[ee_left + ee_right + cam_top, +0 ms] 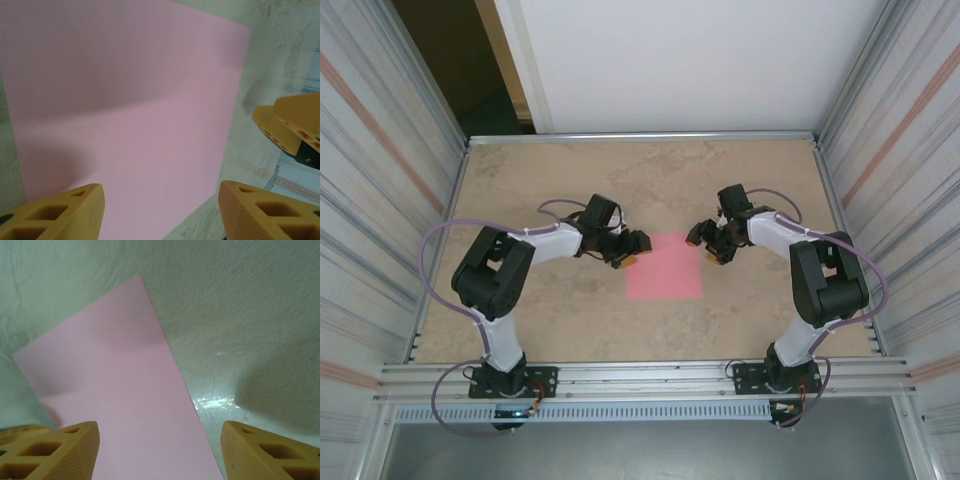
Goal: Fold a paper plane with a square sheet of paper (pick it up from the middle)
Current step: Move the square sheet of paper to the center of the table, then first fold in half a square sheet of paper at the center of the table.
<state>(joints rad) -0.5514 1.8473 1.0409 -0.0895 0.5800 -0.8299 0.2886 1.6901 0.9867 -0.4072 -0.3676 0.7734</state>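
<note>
Sheet position: you see the square sheet of paper (664, 266) lying flat on the worktop (570, 180), between the two arms. Your left claw (636, 250) sits low at the sheet's left edge, toward its far corner. From the left wrist view its two orange fingers (60, 215) stand well apart, with pink paper below the gap and nothing clamped between them. Your right claw (704, 246) sits at the sheet's far right corner, jaws likewise parted and empty. The right wrist view shows one finger over the paper and the other over bare worktop. Whether either claw's fingertips touch the sheet, you cannot tell.
</note>
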